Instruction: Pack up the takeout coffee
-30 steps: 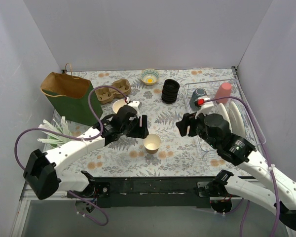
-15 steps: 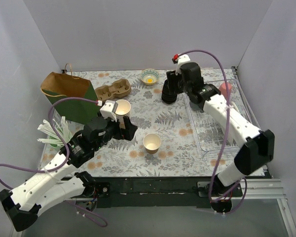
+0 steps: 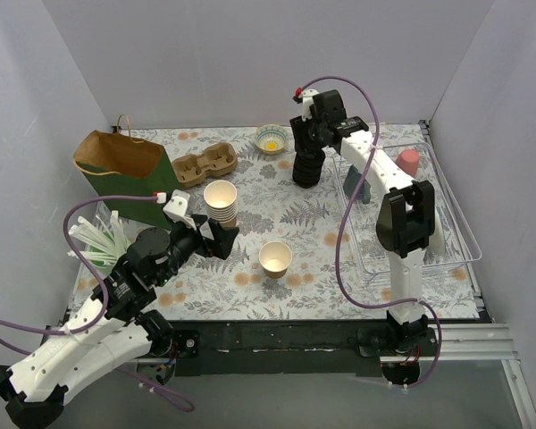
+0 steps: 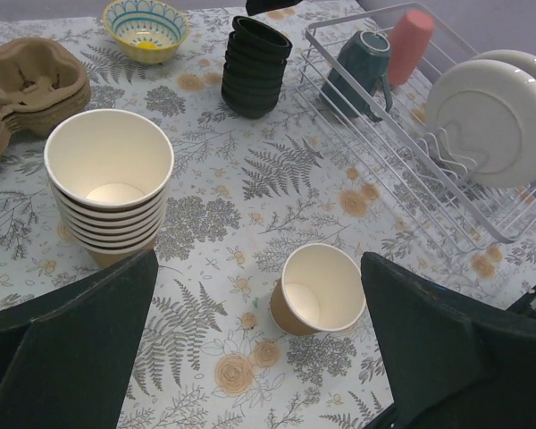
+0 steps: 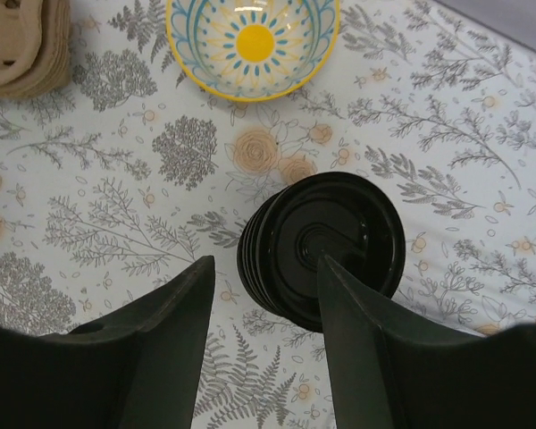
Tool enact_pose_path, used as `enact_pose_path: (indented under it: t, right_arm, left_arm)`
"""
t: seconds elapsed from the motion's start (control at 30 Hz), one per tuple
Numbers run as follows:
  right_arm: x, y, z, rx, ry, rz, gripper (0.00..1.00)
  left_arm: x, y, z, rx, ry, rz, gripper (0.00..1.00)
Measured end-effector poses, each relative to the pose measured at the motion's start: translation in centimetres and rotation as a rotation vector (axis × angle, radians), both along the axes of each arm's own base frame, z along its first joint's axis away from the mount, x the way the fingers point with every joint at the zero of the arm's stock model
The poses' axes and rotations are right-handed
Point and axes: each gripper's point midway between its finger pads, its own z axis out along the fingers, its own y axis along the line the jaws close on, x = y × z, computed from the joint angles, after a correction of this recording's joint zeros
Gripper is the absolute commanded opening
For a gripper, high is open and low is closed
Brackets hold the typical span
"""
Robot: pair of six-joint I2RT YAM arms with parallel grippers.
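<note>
Grey walls closed in a table under a fern-and-flower cloth (image 3: 326, 234), and we had both arms out over it. Our left pincer (image 4: 257, 264) was released, fingers spread wide and holding nothing. Just ahead of it and lower down stood the cup (image 4: 317, 288), alone and upright with no lid on it, so its long axis ran straight up and down. It sat closer to the finger on the dish rack (image 3: 447, 262) side. Ahead of the other finger rose the stack of cups (image 4: 109, 183), near the lone cup but apart from it.

Our right pincer (image 5: 266, 268) hovered at the far end of the table, straight above the stack of lids (image 5: 326, 246). Its fingers stood apart with nothing caught between them, and the stack lay under the gap, a little toward one finger. Beyond its tips sat the bowl (image 5: 253, 40).

We judged that the cup wanted a lid first. That lid lay flat directly beneath the right pincer, so a straight drop should reach the top one. The cup was well apart from that pincer and close to the left one, which made the left arm the nearer for steadying or lifting it. The bag (image 3: 116, 168) stood off to the left pincer's left, outside its own camera's view.
</note>
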Motion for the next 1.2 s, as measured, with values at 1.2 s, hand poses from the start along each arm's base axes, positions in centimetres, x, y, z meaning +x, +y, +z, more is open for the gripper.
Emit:
enact_pose_path:
  t: [1.2]
  right_arm:
    - [-0.5,0.2,-6.7,-0.088,0.121,0.064,0.29]
  left_arm:
    - [0.3,-0.2,-0.9,0.037,0.012,-0.002,0.98]
